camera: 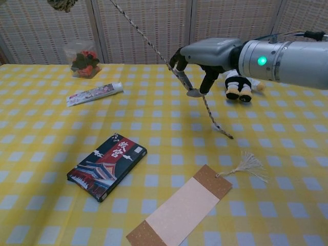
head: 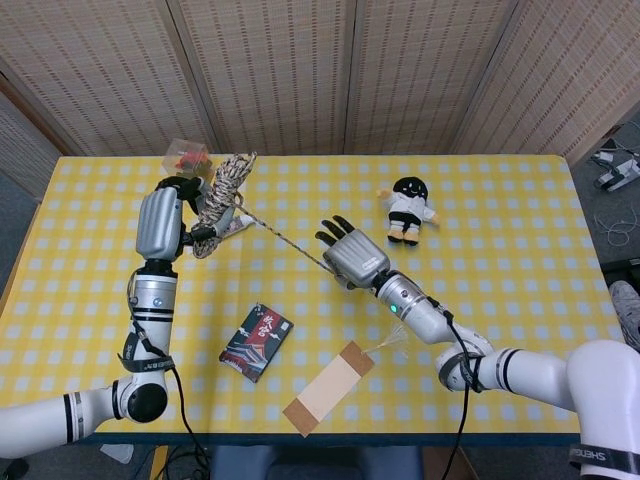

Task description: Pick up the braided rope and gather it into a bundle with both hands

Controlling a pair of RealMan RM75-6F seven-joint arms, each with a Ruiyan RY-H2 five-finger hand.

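Observation:
The braided rope's coiled bundle (head: 221, 190) hangs in the grip of my left hand (head: 165, 222) above the table's far left; in the chest view only its lower tip (camera: 62, 4) shows at the top edge. A single taut strand (head: 285, 240) runs from the bundle down to my right hand (head: 350, 262) over the table's middle. In the chest view my right hand (camera: 205, 55) has its fingers curled around the strand (camera: 148, 42), and the loose rope end (camera: 219, 127) dangles below it onto the cloth.
A black plush doll (head: 406, 208) lies at the back right. A dark book (camera: 106, 166) and a tasselled bookmark (camera: 179, 210) lie near the front. A tube (camera: 95, 93) and a clear bag of sweets (camera: 83, 60) sit at the back left.

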